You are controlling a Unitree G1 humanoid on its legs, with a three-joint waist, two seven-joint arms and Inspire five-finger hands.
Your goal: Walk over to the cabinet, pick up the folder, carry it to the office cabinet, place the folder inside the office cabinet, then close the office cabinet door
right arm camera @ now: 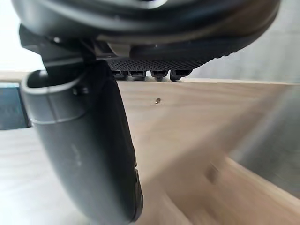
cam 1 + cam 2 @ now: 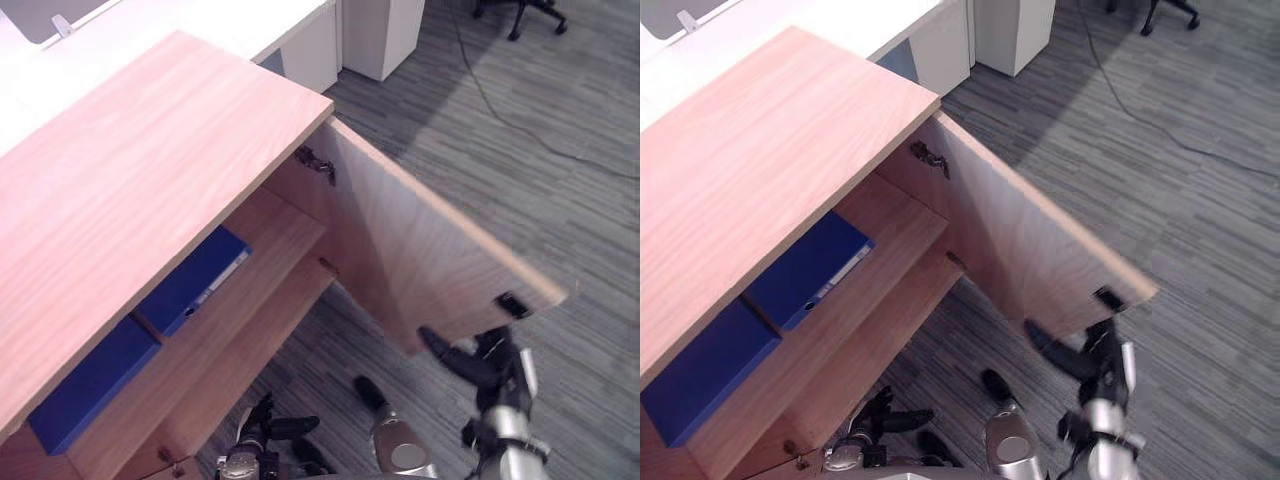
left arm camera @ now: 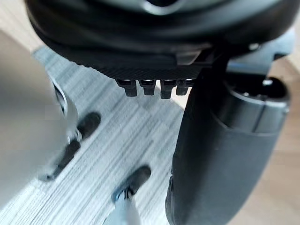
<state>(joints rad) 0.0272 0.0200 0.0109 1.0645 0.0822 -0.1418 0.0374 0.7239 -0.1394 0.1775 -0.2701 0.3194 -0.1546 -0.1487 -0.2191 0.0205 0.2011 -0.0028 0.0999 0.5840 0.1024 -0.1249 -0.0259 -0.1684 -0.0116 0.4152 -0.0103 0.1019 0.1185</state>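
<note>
A blue folder (image 2: 195, 280) with a white spine label lies flat on the upper shelf inside the wooden office cabinet (image 2: 140, 190). A second blue folder (image 2: 90, 385) lies beside it, further left. The cabinet door (image 2: 420, 250) stands half open, swung out over the carpet. My right hand (image 2: 480, 365) is at the door's outer edge, near the lock, with its thumb held out and its fingers straight; in the right wrist view the thumb (image 1: 89, 150) lies close to the door's wood (image 1: 197, 122). My left hand (image 2: 265, 425) hangs low near the cabinet's front, relaxed and holding nothing.
White desks (image 2: 300, 30) stand behind the cabinet. An office chair's base (image 2: 525, 15) is at the far right, and a thin cable (image 2: 520, 130) runs across the grey carpet. Open carpet lies to the right of the door.
</note>
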